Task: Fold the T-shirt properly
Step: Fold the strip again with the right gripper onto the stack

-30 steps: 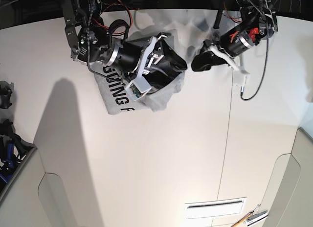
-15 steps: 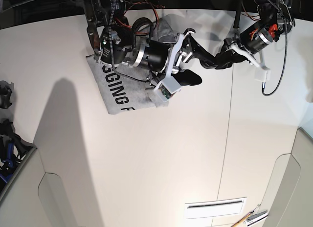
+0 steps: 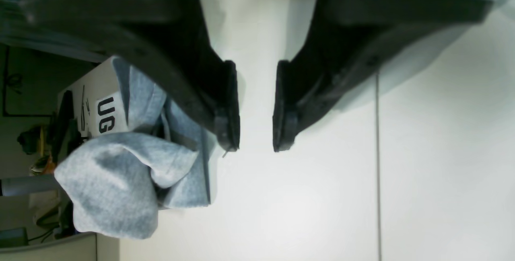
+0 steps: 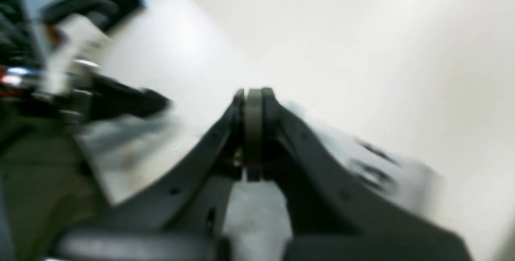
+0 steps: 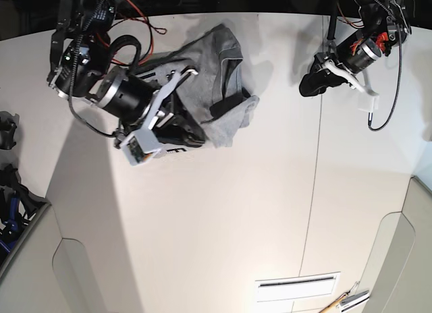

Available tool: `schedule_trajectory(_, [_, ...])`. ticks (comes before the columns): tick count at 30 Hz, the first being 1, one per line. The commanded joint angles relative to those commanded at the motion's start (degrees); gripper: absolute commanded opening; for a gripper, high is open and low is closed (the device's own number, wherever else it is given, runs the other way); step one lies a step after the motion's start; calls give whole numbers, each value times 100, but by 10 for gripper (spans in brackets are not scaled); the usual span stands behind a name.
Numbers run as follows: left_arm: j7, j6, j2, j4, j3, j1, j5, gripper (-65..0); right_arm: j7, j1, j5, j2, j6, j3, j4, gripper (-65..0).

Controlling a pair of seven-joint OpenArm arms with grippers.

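Observation:
The grey T-shirt (image 5: 223, 63) lies bunched near the table's far edge, with a bit of black lettering (image 5: 177, 152) showing at its near left. My right gripper (image 5: 192, 133) lies over the shirt's near left part. In the blurred right wrist view its jaws (image 4: 253, 96) are shut with nothing between them, and shirt fabric (image 4: 257, 216) lies beneath. My left gripper (image 5: 312, 85) is to the right of the shirt, apart from it. In its wrist view it (image 3: 255, 140) is open and empty over bare table, with the shirt (image 3: 116, 180) to its left.
A seam (image 5: 316, 191) runs down the white table on the right. Dark gear (image 5: 7, 134) sits at the left edge. A vent slot (image 5: 297, 286) and tools (image 5: 344, 301) lie at the near right. A cable (image 5: 385, 104) hangs from the left arm.
My right gripper has pulled back left and toward the near side. The shirt has gone from flat with its lettering showing to a bunched heap. My left gripper has shifted slightly.

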Motion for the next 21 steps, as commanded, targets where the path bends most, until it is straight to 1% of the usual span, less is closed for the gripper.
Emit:
schedule_trajectory(3, [-2, 0, 0, 0, 0, -2, -87, -500, 7, -26, 0, 275, 2, 468, -214, -650])
schedule_trajectory(5, [-7, 0, 0, 0, 0, -2, -127, -500, 164, -24, 0, 402, 2, 566, -562, -650])
schedule_trajectory(7, [-7, 0, 0, 0, 2, -2, -127, -500, 376, -22, 22, 404, 4, 549, -1040, -650])
schedule_trajectory(10, [-2, 0, 0, 0, 0, -2, -125, -500, 774, 42, 160, 391, 9, 293, -1703, -650])
schedule_trajectory(12, [-2, 0, 0, 0, 0, -2, -122, -500, 970, 186, 166, 372, 9, -83, -2033, -650])
schedule_trajectory(13, [-2, 0, 0, 0, 0, -2, -125, -500, 992, 310, 168, 334, 9, -306, -2192, -650])
schedule_trajectory(15, [0, 0, 0, 0, 0, 0, -122, -500, 992, 629, 144, 116, 7, -743, -2500, -650])
schedule_trajectory(19, [0, 0, 0, 0, 0, 0, -120, -500, 960, 1386, 144, -542, 9, -1495, -3130, -650])
schedule_trajectory(21, [-2, 0, 0, 0, 0, 0, -122, -500, 761, 1718, 151, -839, 15, -1773, -3281, -650])
